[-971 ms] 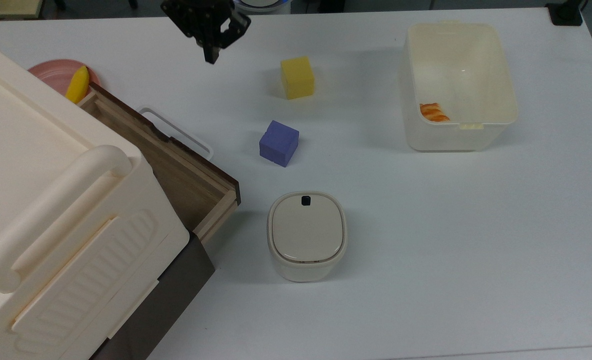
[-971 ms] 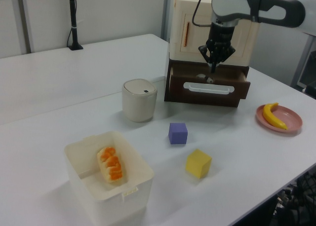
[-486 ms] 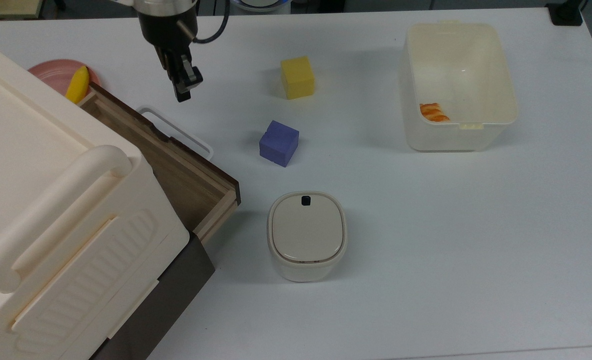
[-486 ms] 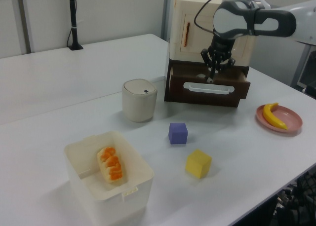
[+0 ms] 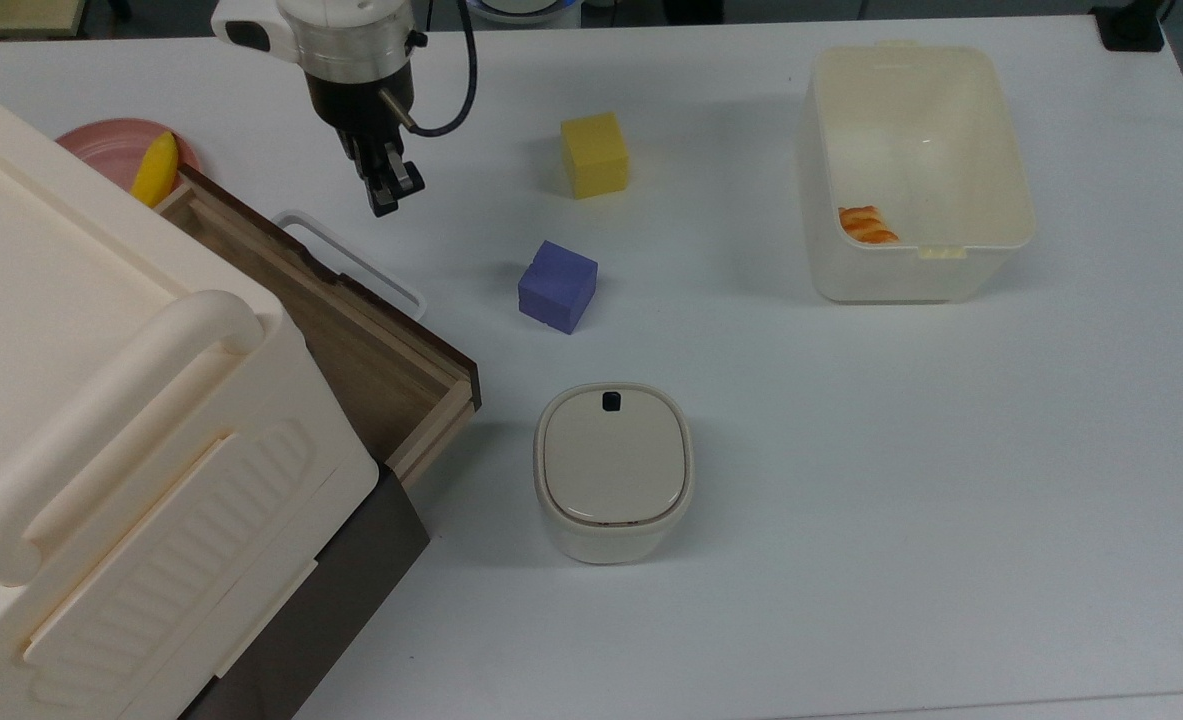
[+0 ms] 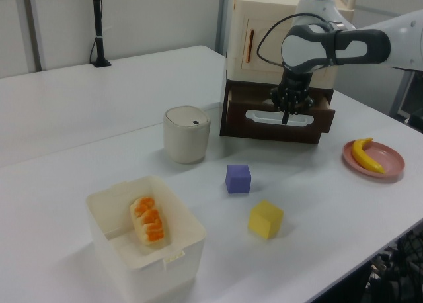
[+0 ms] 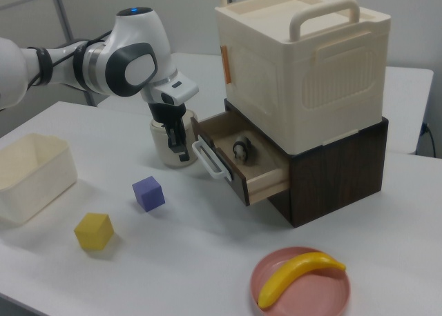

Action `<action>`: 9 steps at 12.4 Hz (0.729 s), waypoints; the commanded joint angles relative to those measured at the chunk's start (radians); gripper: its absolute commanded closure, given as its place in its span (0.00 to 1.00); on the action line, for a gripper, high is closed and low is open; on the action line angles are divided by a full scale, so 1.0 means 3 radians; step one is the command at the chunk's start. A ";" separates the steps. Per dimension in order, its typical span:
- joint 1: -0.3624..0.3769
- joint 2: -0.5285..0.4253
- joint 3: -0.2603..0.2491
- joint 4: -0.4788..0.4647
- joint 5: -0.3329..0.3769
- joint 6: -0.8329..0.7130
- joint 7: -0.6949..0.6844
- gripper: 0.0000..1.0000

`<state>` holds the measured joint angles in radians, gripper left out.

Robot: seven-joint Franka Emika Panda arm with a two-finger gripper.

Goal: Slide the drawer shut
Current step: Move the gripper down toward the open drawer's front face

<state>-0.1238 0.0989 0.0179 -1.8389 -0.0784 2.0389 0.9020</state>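
The drawer stands pulled out of the dark brown cabinet, with its wood-grain floor showing. Its dark front panel carries a white loop handle. A small dark round thing lies inside the drawer. My gripper points down with its fingers shut on nothing. It hangs just in front of the handle's far end in the top view. In the right view my gripper is above and close to the left of the handle. They do not touch.
A cream box sits on the cabinet. A purple cube, a yellow cube and a beige lidded container stand in front of the drawer. A translucent bin holds orange food. A banana lies on a pink plate.
The gripper has come down from high above the table to somewhat above handle height in front of the drawer. The drawer has not moved.
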 commanded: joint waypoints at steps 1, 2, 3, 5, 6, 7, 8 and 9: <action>0.0126 -0.0084 -0.0004 -0.0169 -0.0177 0.0086 -0.0342 1.00; 0.0132 -0.0069 -0.0004 -0.0175 -0.0244 0.0106 -0.0388 1.00; 0.0142 -0.0008 -0.0004 -0.0165 -0.0260 0.0107 -0.0530 1.00; 0.0162 0.0059 -0.0004 -0.0150 -0.0331 0.0152 -0.0568 1.00; 0.0162 0.0069 -0.0004 -0.0144 -0.0342 0.0168 -0.0593 1.00; 0.0162 0.0079 -0.0004 -0.0144 -0.0342 0.0198 -0.0664 1.00; 0.0162 0.0100 -0.0004 -0.0134 -0.0347 0.0209 -0.0675 1.00; 0.0167 0.0110 -0.0004 -0.0124 -0.0352 0.0209 -0.0675 1.00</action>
<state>-0.0857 0.1363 0.0243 -1.8651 -0.1690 2.0751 0.7238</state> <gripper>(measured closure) 0.991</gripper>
